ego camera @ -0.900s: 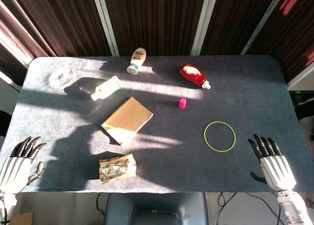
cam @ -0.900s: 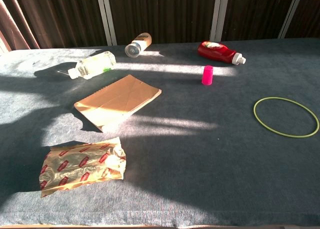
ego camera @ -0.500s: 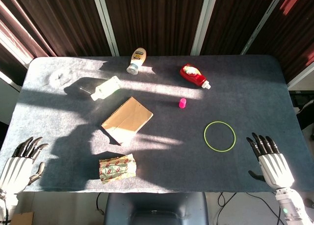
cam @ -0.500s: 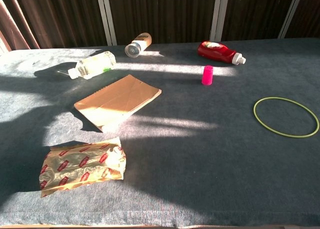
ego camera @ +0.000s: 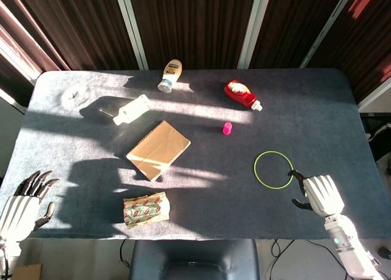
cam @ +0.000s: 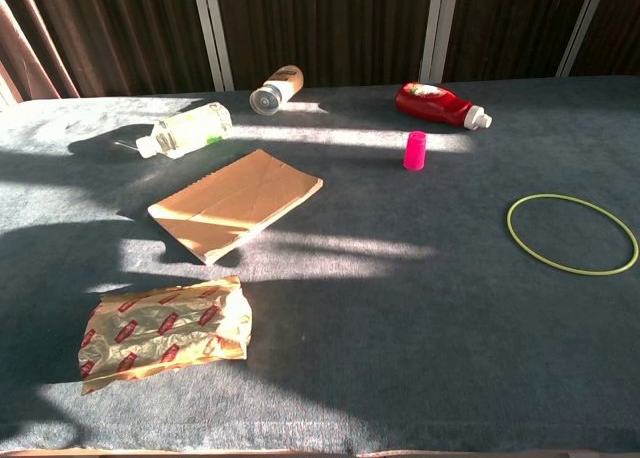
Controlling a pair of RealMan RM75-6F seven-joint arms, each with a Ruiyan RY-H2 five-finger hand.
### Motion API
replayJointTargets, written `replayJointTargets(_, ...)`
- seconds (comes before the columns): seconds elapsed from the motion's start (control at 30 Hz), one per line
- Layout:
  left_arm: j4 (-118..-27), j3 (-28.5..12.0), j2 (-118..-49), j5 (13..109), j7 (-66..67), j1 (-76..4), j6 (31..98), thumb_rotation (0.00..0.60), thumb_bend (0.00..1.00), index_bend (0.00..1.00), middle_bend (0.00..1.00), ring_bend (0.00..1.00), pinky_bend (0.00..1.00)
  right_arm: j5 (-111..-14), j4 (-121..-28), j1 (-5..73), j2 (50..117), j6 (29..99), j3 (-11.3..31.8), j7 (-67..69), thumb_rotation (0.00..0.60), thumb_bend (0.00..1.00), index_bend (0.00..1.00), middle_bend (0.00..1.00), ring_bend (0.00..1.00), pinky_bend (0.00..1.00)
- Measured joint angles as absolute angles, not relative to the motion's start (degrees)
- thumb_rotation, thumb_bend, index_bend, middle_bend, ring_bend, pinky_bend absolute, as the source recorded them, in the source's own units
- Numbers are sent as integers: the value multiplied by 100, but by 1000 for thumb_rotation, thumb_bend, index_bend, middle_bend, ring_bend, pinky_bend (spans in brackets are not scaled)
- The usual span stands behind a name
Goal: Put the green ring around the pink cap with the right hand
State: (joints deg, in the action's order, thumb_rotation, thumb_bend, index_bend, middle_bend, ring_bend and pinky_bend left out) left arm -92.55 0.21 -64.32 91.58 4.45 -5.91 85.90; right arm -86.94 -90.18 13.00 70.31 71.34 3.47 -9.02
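The thin green ring (ego camera: 273, 151) lies flat on the grey table cloth at the right, and the chest view shows this ring (cam: 572, 195) near its right edge. The small pink cap (ego camera: 226, 128) stands upright up and to the left of the ring, apart from it; in the chest view the cap (cam: 414, 149) catches sunlight. My right hand (ego camera: 317, 192) hovers just right of and below the ring, its fingertips pointing at the ring's lower right rim and holding nothing. My left hand (ego camera: 24, 203) hovers open at the table's near left corner.
A brown notebook (ego camera: 158, 149) lies mid-table, with a crumpled snack packet (ego camera: 145, 209) near the front edge. A clear bottle (ego camera: 131, 109), a mayonnaise bottle (ego camera: 171, 75) and a red ketchup bottle (ego camera: 241, 93) lie along the far side.
My right hand has swung left and turned, so that its fingers now point at the ring. Shadows on the cloth have shifted. The ring, cap and left hand have stayed put.
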Motion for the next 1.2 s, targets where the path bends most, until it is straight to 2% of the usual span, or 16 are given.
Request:
replayJointTargets(0.2,-9280,25,-6415,9158,428,-565,8632,600,491,208,105,38,184,-8480,-8922,1655,7124,6450,303,-717,600,346,579,924,1000,1000)
replayJointTargets(0.5,-9303,26,-6390,9144,392,-549,8641,600,490,208,106,39,186,-8279,-8403,1912,7460,6040,271,-503,600,453,588,925,1000,1000)
replayJointTargets(1.2,-9308,31,-6365,9176,303,-536,8667,600,491,209,112,39,187,-7955,-7585,2129,8009,5792,281,-454,600,462,570,925,1000,1000)
